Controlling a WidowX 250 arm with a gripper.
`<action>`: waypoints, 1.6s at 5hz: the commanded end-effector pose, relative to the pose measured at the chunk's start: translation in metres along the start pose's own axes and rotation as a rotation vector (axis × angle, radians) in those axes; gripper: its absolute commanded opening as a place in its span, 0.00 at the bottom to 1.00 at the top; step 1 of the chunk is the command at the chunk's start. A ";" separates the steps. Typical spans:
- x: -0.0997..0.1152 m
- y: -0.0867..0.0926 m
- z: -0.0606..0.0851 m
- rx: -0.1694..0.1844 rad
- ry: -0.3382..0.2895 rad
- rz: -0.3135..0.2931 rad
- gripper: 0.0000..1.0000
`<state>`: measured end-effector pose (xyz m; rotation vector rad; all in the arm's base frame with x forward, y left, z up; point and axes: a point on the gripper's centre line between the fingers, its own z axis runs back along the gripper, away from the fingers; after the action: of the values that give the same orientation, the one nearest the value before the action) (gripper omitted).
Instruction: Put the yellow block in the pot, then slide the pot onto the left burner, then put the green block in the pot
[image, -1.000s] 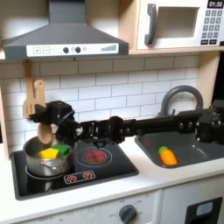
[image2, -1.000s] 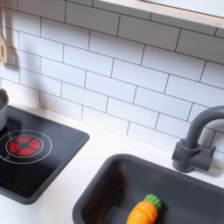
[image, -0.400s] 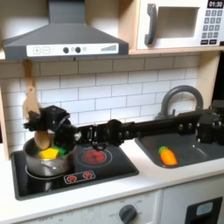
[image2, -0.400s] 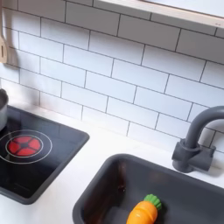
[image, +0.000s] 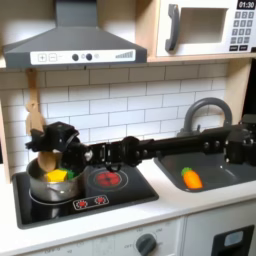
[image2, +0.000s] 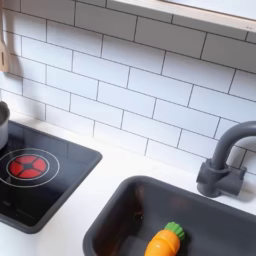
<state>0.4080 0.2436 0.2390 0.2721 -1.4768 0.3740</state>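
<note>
In the first exterior view I see the gripper (image: 52, 150) hanging just over the pot (image: 48, 184), which sits at the stovetop's (image: 135, 190) left end. The yellow block (image: 57, 175) and green block (image: 71, 171) lie inside it. I cannot tell how wide the jaws stand.

Shiny steel pot (image: 42, 183), glossy black stovetop (image2: 45, 190)
</note>
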 end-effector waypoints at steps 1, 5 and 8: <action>-0.004 -0.009 0.013 -0.024 0.044 -0.014 0.00; -0.009 -0.018 -0.008 -0.083 0.090 0.009 0.00; -0.001 -0.013 0.001 -0.070 0.074 -0.001 0.00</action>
<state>0.4158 0.2310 0.2288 0.1938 -1.3928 0.3300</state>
